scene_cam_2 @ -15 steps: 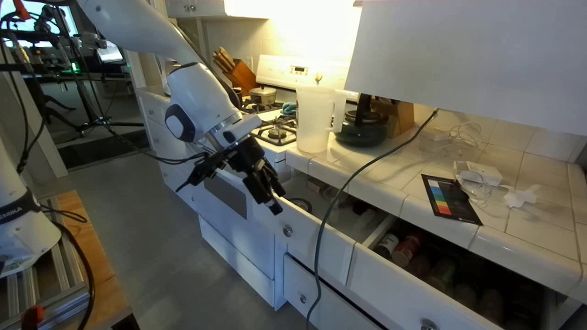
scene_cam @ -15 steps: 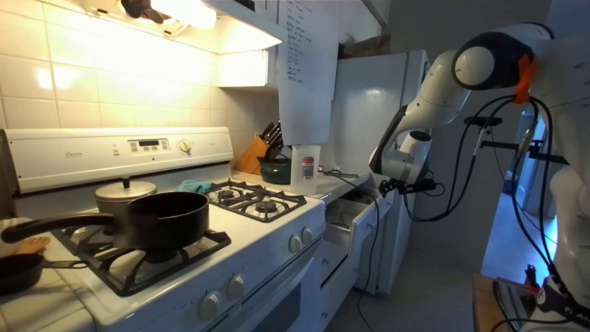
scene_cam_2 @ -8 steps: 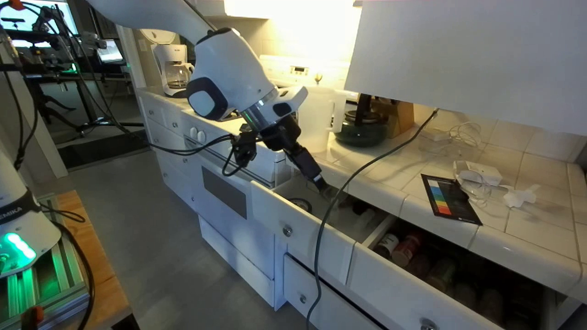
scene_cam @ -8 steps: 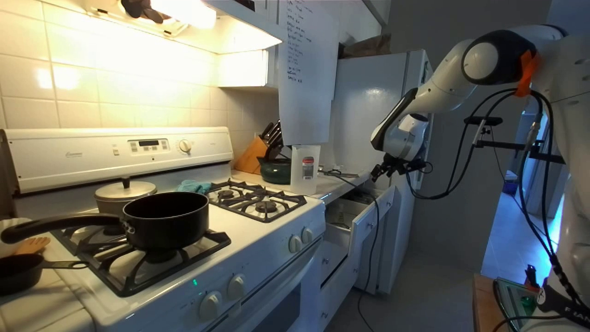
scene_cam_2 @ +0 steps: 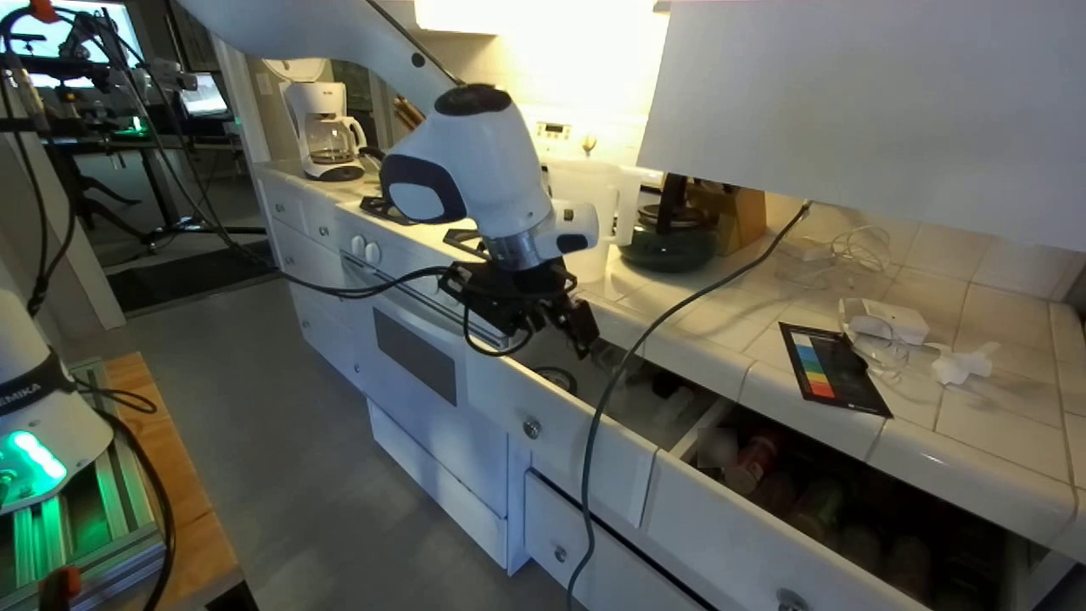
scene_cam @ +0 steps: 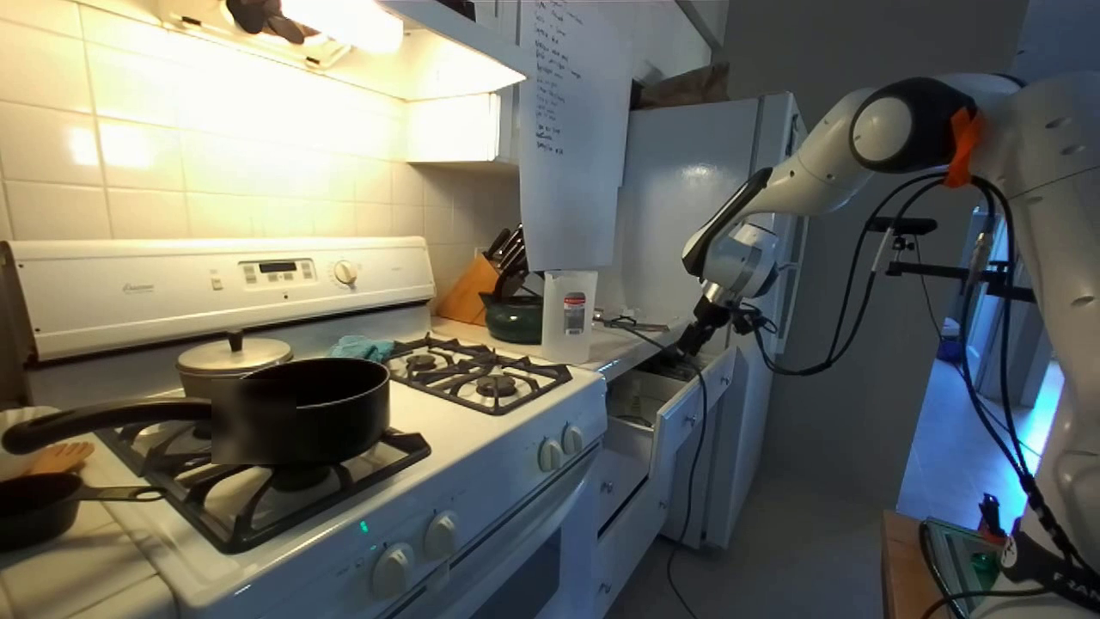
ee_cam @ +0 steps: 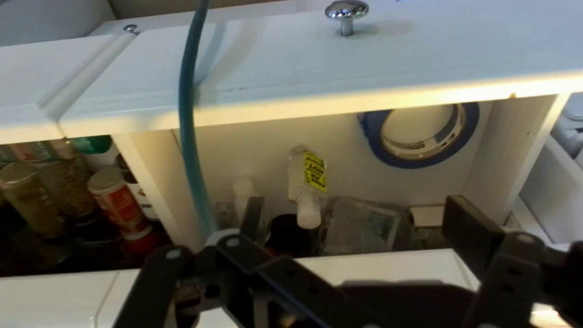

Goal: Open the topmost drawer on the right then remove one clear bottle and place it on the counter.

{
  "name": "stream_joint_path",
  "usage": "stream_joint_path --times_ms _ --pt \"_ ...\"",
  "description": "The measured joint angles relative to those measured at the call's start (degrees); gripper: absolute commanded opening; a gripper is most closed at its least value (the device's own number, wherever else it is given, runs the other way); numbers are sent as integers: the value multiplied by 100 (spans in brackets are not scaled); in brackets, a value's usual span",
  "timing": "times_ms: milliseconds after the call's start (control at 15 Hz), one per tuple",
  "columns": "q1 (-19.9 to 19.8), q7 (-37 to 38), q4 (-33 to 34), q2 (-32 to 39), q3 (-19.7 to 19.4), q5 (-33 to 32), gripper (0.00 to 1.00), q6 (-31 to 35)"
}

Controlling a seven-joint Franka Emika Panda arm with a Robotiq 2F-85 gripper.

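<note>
The topmost drawer (scene_cam_2: pixel 577 428) stands open beside the stove; its white front (ee_cam: pixel 282 68) crosses the wrist view. A small clear bottle (ee_cam: pixel 297 177) with a yellow label and a white cap lies inside, its cap toward the counter. A second pale bottle (ee_cam: pixel 243 189) lies to its left, partly behind a finger. My gripper (ee_cam: pixel 355 212) is open and empty. It points down over the back of the drawer, near the counter edge, in both exterior views (scene_cam: pixel 690 342) (scene_cam_2: pixel 584 335). The bottle shows between the fingers, nearer the left one. The tiled counter (scene_cam_2: pixel 713 327) is above the drawer.
A dark cable (scene_cam_2: pixel 624 373) hangs across the drawer. A blue tape roll (ee_cam: pixel 387 148), a clear box (ee_cam: pixel 360 228) and a black-capped item (ee_cam: pixel 288 234) are also in the drawer. The adjoining open drawer holds spice jars (ee_cam: pixel 116 200). A pitcher (scene_cam: pixel 569 331) stands on the counter.
My gripper has moved from above the drawer front inward over the drawer's back part. The wrist has turned so the fingers point more steeply down. The drawer has not moved.
</note>
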Motion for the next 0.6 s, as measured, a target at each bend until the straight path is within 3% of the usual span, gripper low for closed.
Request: stream_joint_path --times_ms 200,600 --pt "-550 116 340 324 486 -237 100 -62" --pt "-832 164 497 449 808 -357 100 -25"
